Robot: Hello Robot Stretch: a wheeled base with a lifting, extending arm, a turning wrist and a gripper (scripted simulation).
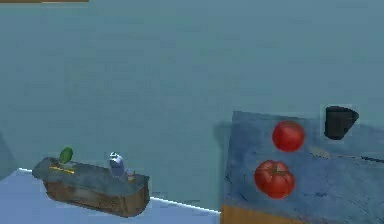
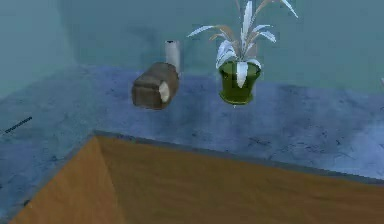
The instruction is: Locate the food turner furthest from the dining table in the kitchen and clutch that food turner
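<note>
forward view: tomatoes (image 1: 288, 136) and a dark cup (image 1: 340, 122) sit on the blue counter (image 1: 345, 185), with a teal wall (image 1: 150, 70) behind.
arm side view: a thin dark stick (image 2: 18, 125), too small to name, lies near the counter's left edge. bread (image 2: 155, 87) and a plant (image 2: 240, 70) stand at its back edge. the gripper's state i cannot tell.

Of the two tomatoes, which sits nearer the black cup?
The upper tomato, just left of the black cup; the other tomato lies lower in the forward view.
</note>
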